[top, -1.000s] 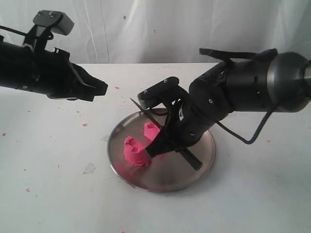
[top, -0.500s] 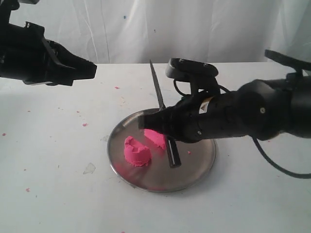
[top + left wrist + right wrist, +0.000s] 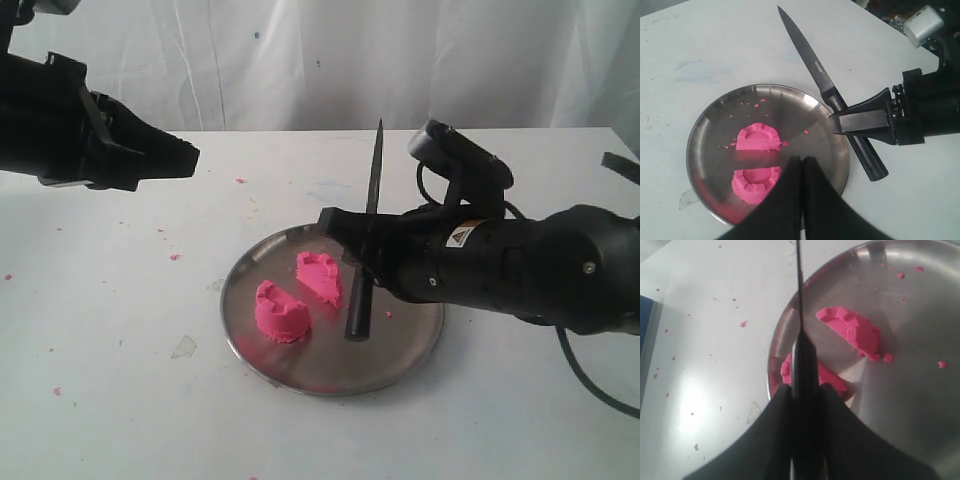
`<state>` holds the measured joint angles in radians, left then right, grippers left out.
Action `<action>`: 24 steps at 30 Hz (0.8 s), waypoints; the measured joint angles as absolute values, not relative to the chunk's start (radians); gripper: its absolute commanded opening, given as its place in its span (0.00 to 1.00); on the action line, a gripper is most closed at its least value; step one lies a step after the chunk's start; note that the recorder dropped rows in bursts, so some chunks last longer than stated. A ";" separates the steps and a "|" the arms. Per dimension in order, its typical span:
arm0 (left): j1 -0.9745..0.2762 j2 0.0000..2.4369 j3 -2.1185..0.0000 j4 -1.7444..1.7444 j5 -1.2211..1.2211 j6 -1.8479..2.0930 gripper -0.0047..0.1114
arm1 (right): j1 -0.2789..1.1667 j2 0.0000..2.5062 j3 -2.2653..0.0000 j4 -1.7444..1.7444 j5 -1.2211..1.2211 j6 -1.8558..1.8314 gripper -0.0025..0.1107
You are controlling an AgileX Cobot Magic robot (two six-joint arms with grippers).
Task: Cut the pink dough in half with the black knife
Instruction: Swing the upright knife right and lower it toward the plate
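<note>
At the centre of the exterior view, the pink dough point(image 3: 300, 295) lies as two halves on the steel plate point(image 3: 400, 350). The right gripper point(image 3: 360, 250) clamps the black knife point(image 3: 368, 235) upright. Lower middle of the left wrist view, the left gripper point(image 3: 801, 162) has its jaws pressed together, empty. Right wrist view: jaws grip the knife handle.

Round steel plate on a white table

The plate point(image 3: 400, 352) sits mid-table point(image 3: 120, 400), with tiny pink crumbs point(image 3: 759, 102) on it and more crumbs point(image 3: 174, 257) scattered across the tabletop; a white cloth backdrop point(image 3: 300, 60) hangs behind.
</note>
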<state>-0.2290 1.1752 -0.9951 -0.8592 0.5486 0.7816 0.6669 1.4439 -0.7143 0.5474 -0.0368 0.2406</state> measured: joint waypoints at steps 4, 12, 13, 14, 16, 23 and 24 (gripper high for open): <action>-0.229 1.175 -0.995 -0.857 0.534 0.784 0.04 | 0.692 1.444 -0.712 0.549 -0.053 0.265 0.02; -0.229 1.175 -0.995 -0.847 0.532 0.786 0.04 | 0.751 1.444 -0.658 0.618 -0.189 0.319 0.02; -0.229 1.175 -0.995 -0.845 0.532 0.786 0.04 | 0.753 1.443 -0.646 0.639 -0.203 0.318 0.02; -0.229 1.175 -0.995 -0.845 0.532 0.786 0.04 | 0.753 1.443 -0.617 0.668 -0.229 0.330 0.02; -0.229 1.175 -0.995 -0.845 0.532 0.786 0.04 | 0.753 1.443 -0.590 0.680 -0.249 0.368 0.02; -0.229 1.175 -0.995 -0.845 0.532 0.786 0.04 | 0.736 1.443 -0.573 0.697 -0.265 0.435 0.02; -0.229 1.175 -0.995 -0.845 0.532 0.786 0.04 | 0.731 1.443 -0.573 0.702 -0.265 0.440 0.02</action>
